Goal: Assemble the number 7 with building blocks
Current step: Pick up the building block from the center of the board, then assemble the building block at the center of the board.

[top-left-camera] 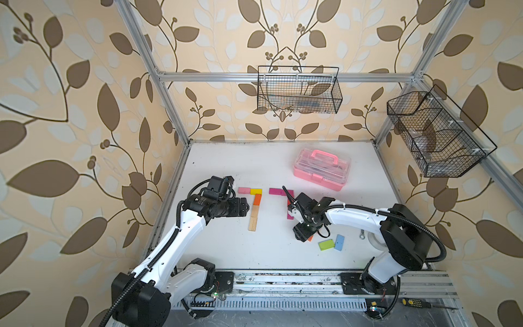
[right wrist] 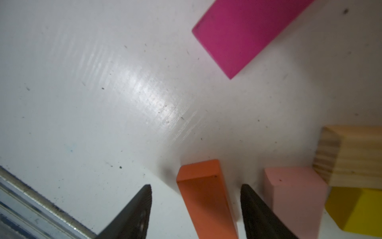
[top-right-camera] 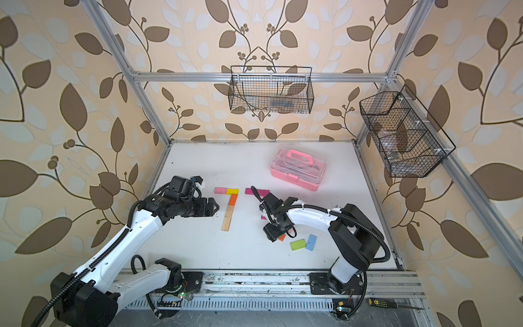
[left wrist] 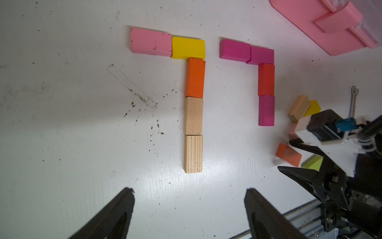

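Bare white bench [top-left-camera: 226, 249] lies open near the left tool [left wrist: 189, 190]; only a narrow lane separates the five-block pink-to-wood figure [left wrist: 193, 115] from the magenta-and-red figure [left wrist: 266, 78]. A pale pink wooden block [right wrist: 295, 192] crowds the right tool [right wrist: 196, 185]; the pink clear-lidded plastic case [top-left-camera: 321, 170] blocks the far right.

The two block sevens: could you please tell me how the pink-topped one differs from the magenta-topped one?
Stem: the pink-topped seven has three blocks, orange then two plain wood; the magenta-topped seven has only two, red then magenta. Top bar: pink plus yellow on the pink-topped seven, all magenta on the magenta-topped seven. Both lie flat, stem under the bar's right end.
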`<state>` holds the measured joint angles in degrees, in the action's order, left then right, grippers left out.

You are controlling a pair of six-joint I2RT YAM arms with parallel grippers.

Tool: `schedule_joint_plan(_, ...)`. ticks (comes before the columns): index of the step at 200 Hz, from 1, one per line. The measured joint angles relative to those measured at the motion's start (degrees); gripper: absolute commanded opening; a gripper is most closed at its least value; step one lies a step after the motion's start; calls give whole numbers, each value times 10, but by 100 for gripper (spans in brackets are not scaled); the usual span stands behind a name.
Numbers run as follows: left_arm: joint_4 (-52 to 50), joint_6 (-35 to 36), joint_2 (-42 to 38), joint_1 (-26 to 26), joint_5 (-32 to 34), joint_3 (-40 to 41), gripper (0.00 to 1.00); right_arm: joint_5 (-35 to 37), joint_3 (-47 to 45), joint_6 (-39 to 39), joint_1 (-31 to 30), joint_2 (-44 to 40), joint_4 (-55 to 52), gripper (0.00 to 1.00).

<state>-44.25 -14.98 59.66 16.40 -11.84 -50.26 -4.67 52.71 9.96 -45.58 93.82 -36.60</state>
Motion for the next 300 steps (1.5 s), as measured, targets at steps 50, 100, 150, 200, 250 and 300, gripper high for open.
schedule_joint_plan(50,5,0,0,0,-3,0,87,8,0,21,-5,2,-16,41)
schedule_joint_plan(100,8,0,0,0,-4,0,87,17,-7,50,-5,-7,-23,12)
schedule_joint_plan(150,8,0,0,0,-4,0,87,-3,-52,169,13,-108,16,14)
schedule_joint_plan(200,8,0,0,0,-4,0,87,2,-62,310,-10,-154,71,15)
schedule_joint_plan(250,9,0,-3,0,-4,6,87,24,-37,376,-50,-76,95,16)
schedule_joint_plan(300,9,0,-4,0,-4,7,87,49,2,403,-57,-30,103,17)
